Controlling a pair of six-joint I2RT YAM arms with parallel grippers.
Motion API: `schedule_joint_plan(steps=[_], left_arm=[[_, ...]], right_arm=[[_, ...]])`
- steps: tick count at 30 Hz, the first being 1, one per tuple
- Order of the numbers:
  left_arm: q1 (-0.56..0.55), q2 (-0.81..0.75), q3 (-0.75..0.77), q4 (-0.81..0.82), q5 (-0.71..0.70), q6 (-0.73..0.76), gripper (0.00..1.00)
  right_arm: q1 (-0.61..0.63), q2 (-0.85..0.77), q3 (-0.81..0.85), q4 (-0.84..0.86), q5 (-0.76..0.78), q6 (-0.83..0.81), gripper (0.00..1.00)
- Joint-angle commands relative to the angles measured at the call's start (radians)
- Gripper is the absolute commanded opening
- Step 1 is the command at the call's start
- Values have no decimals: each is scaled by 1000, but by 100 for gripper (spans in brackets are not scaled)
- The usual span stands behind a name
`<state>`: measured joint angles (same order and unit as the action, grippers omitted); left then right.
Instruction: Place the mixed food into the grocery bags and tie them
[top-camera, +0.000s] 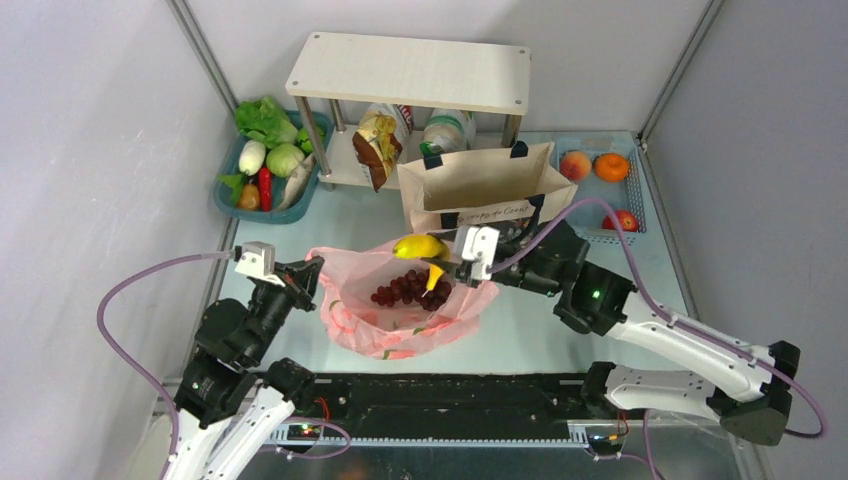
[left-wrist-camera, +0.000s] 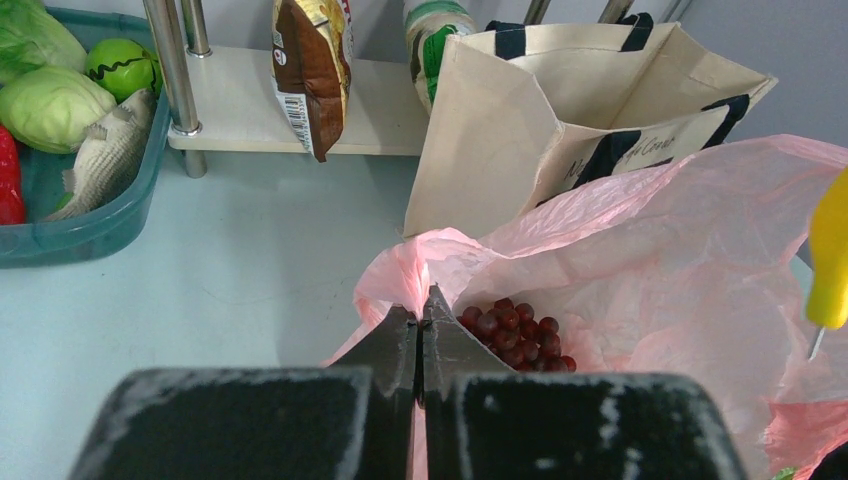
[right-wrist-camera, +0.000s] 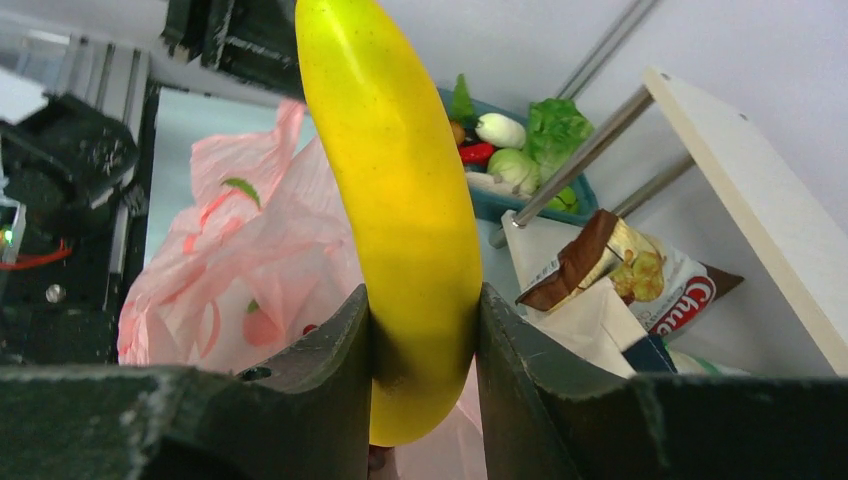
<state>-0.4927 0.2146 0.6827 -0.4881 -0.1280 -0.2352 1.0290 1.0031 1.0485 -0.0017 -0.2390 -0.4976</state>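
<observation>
Left gripper (left-wrist-camera: 420, 312): jaws pressed together on the left rim of the pink bag (top-camera: 362, 325), a fold of the thin plastic pinched between them.
Right gripper (right-wrist-camera: 425, 335): part-open, both fingers clamped on the middle of the banana (right-wrist-camera: 400, 180); the fruit stands out past the fingers at both ends.
Banana's place: held in the air over the far-right part of the bag's mouth.
Bag: mouth open and facing up, grapes (top-camera: 405, 290) lying inside; it sits at the near middle of the table (top-camera: 540, 325).
Far edge: the canvas tote (top-camera: 480, 180) stands upright just behind the bag, top open.
Shelf (top-camera: 410, 72): behind the tote, crisp packet (top-camera: 378, 150) on its lower board.
Sides: teal basket (top-camera: 226, 192) with the radish (top-camera: 252, 157) far left; blue basket (top-camera: 640, 190) with the apple (top-camera: 622, 220) far right.
Open room: bare tabletop left of the bag and right of it, near the right arm.
</observation>
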Motion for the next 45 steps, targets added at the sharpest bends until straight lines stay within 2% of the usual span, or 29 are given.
schedule_joint_plan(steps=[1, 2, 4, 5, 7, 8, 9, 11, 13, 18, 21, 24, 28, 30, 32, 33, 39, 40, 42, 45], left_arm=[[8, 2, -1, 29, -5, 14, 0], [8, 3, 0, 30, -5, 14, 0], [9, 3, -1, 30, -5, 14, 0], [9, 3, 0, 30, -5, 15, 0], [9, 4, 0, 30, -7, 16, 0], [8, 4, -1, 30, -8, 16, 0], [9, 5, -1, 29, -8, 16, 0], [9, 6, -1, 30, -7, 16, 0], [9, 6, 0, 30, -7, 16, 0], [9, 7, -2, 30, -10, 16, 0], [9, 6, -2, 29, -13, 17, 0], [9, 6, -2, 29, -13, 17, 0], [9, 7, -2, 30, -11, 17, 0], [11, 9, -2, 29, -9, 17, 0], [9, 9, -2, 30, -9, 18, 0], [9, 10, -2, 30, -9, 19, 0], [10, 16, -3, 29, -9, 20, 0], [11, 17, -2, 31, -10, 20, 0], [11, 19, -2, 30, -9, 20, 0], [12, 25, -2, 30, -9, 20, 0]], right_arm=[[49, 36, 8, -32, 45, -167, 0], [60, 51, 8, -36, 54, -184, 3], [72, 77, 15, -65, 64, -203, 18], [73, 95, 33, -93, 66, -206, 37], [76, 126, 71, -154, 75, -203, 57], [77, 137, 86, -188, 86, -196, 64], [77, 155, 108, -199, 94, -192, 80], [77, 174, 128, -216, 123, -180, 92], [76, 178, 133, -209, 148, -172, 98], [49, 145, 133, -121, 230, -70, 99], [-4, 111, 171, -122, 327, 67, 99], [-26, 121, 317, -303, 423, 187, 99], [-54, 143, 477, -511, 667, 404, 99], [-113, 141, 523, -597, 740, 521, 95], [-246, 112, 512, -625, 750, 615, 94], [-286, 99, 483, -624, 727, 632, 95], [-736, 12, 355, -619, 578, 761, 96], [-836, 18, 347, -626, 567, 784, 95], [-955, 62, 339, -663, 568, 802, 96], [-1069, 167, 339, -722, 571, 790, 99]])
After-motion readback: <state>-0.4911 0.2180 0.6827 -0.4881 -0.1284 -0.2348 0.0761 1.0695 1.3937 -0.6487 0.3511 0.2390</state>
